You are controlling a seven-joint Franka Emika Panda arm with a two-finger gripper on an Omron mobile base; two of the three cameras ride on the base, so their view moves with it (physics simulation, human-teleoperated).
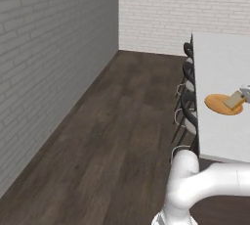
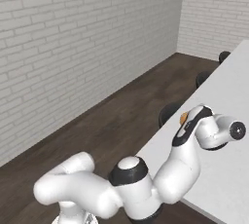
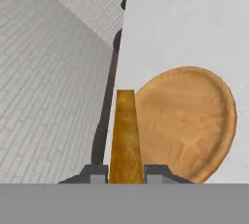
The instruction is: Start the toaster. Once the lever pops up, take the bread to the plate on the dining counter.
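My gripper [image 3: 125,173] is shut on the bread [image 3: 125,135], a golden-brown slice seen edge-on between the fingers. The slice hangs over the left rim of the round orange-brown plate [image 3: 189,121], which lies on the light grey dining counter [image 3: 185,23]. In the left base view the bread [image 1: 234,100] sits tilted just above the plate [image 1: 219,105], with the gripper [image 1: 243,94] at the frame's right edge. In the right base view my arm covers most of the plate [image 2: 183,118]. The toaster is out of view.
Dark chairs [image 1: 188,97] line the left side of the dining counter [image 1: 219,57]. Left of them lies open dark wood floor [image 1: 112,136], bounded by grey-white brick walls [image 1: 53,57]. More bare countertop stretches beyond the plate.
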